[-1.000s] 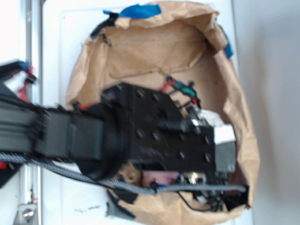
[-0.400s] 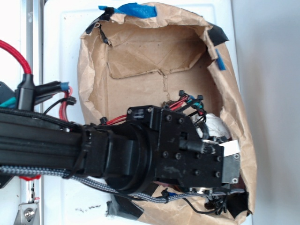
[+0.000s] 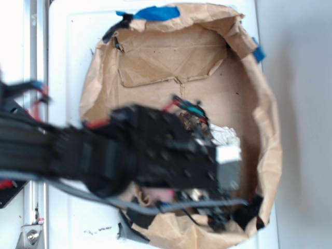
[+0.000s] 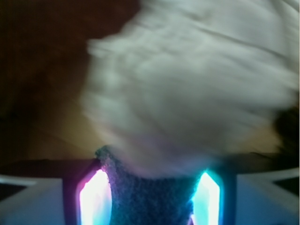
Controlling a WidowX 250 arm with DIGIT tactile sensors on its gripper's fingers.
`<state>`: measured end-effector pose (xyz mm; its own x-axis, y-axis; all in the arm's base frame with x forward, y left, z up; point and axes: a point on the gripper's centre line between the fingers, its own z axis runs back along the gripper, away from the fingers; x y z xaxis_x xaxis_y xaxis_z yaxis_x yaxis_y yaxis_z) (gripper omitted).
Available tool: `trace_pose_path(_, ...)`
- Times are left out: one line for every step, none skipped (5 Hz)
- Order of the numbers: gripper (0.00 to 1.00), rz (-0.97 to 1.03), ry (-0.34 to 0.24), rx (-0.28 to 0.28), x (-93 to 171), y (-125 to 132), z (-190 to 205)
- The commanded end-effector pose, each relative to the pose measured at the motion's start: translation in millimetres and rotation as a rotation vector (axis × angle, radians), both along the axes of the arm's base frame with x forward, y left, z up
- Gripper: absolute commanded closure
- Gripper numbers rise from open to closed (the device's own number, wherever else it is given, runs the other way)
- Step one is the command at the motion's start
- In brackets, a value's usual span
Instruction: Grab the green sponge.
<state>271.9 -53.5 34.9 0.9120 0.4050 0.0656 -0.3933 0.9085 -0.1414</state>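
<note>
In the wrist view the dark green sponge [image 4: 150, 199] fills the gap between my two glowing fingers [image 4: 95, 199], touching both pads. My gripper [image 4: 151, 183] is shut on it. A blurred crumpled white paper ball [image 4: 187, 89] lies just ahead of the fingertips. In the exterior view my gripper [image 3: 228, 168] sits low in the right part of the brown paper bag [image 3: 155, 57]. The arm hides the sponge there. The paper ball [image 3: 224, 136] shows just above the gripper.
The pink plush [image 3: 158, 194] peeks out under the arm at the bag's lower edge. The bag's crumpled walls [image 3: 270, 129] rise around the gripper, with blue tape [image 3: 155, 11] at the top. Cables [image 3: 189, 109] run over the wrist.
The arm has shifted left and slightly up inside the bag and is motion-blurred. The bag's rim has shifted shape a little.
</note>
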Motion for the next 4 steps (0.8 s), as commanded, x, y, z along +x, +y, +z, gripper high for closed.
trace_pose_path(1.00, 0.033, -0.079, 0.050, -24, 61, 84)
trace_pose_path(1.00, -0.004, -0.097, 0.171, -24, 69, 110)
trace_pose_path(1.00, -0.057, -0.120, 0.291, -17, 66, 131)
trace_pose_path(1.00, -0.090, -0.061, 0.308, -10, 63, 140)
